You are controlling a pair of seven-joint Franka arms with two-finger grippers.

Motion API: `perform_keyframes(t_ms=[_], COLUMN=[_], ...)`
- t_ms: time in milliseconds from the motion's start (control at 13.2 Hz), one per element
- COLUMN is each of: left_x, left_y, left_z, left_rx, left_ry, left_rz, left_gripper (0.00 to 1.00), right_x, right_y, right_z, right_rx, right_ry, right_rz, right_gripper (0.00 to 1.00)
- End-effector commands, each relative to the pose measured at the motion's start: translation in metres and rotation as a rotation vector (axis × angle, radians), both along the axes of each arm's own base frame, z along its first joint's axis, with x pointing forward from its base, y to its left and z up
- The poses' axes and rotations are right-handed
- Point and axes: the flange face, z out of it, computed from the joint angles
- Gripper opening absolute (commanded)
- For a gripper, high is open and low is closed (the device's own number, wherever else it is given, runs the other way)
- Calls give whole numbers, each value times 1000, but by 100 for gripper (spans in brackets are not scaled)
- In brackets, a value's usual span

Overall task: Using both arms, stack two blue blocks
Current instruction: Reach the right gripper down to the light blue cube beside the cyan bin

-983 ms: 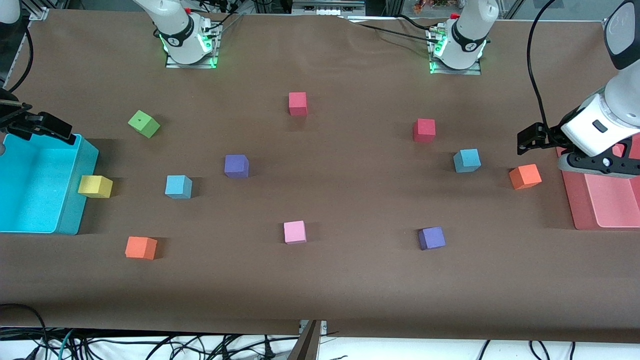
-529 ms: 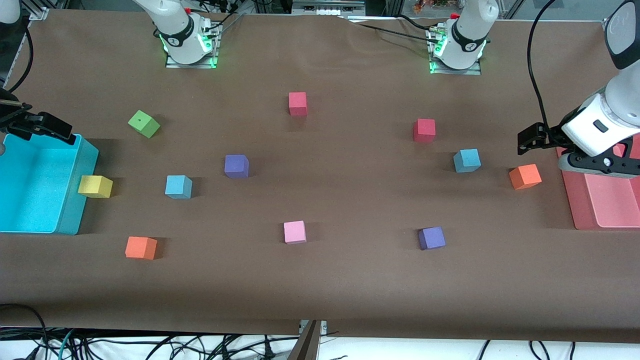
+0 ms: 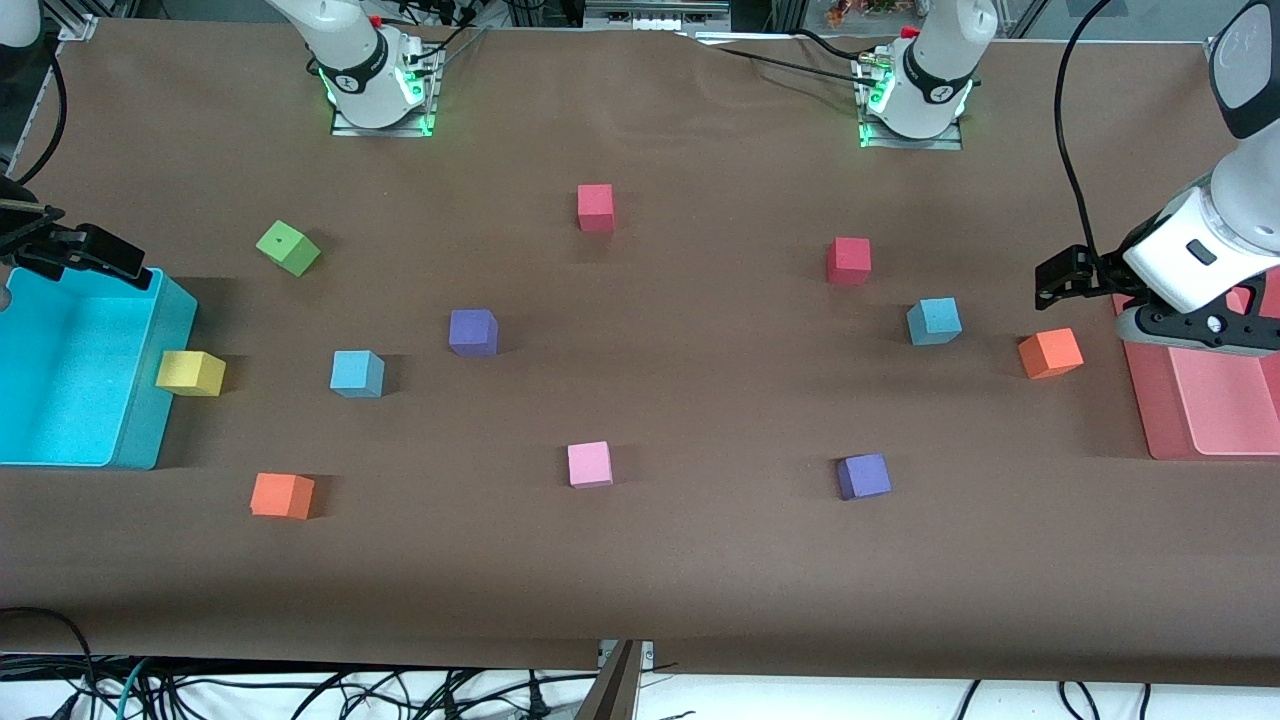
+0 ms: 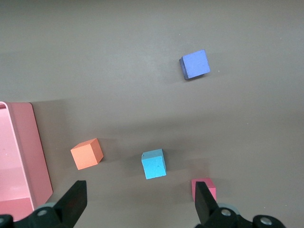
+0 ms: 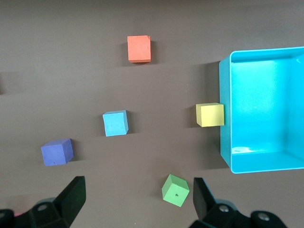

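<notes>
Sky-blue foam marks the two task pieces, and they lie well apart on the brown table: one blue block toward the left arm's end, between a red cube and an orange cube, and the other blue block toward the right arm's end, between a yellow cube and a purple cube. Each sits flat on the cloth, touching nothing. The left gripper hangs in the air by the pink tray, roughly over the table just beside its rim, though the exact spot is hard to judge; its fingers stand wide apart with nothing between them. The right gripper hangs over the corner of the cyan bin, fingers likewise spread and empty. The yellow cube rests against the bin's wall.
</notes>
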Motion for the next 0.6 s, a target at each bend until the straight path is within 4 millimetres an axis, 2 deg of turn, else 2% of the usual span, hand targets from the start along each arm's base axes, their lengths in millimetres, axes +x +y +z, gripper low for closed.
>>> perform_keyframes(t_ms=[0,151,227,302,453,529], left_x=[5,5,5,4,4,5], left_y=[2,2,2,3,4,5], left_z=[6,6,6,6,7,8], left_rx=[21,18,14,12,11,12], left_ry=[-11,-9,-9,-11,-12,-14], left_rz=[-26,-26,-22,-21,-16,-16], left_gripper=[100,100,100,100,100,100], right_x=[-1,1,4,5,12,17], right_y=[1,6,19,21,37,38], right_z=[1,-4,-9,-11,-29,-43], right_rx=[7,7,0,-2,-8,-7], right_ry=[2,5,16,21,54,79], right_rz=[1,11,34,41,67,70], right_gripper=[100,100,100,100,100,100])
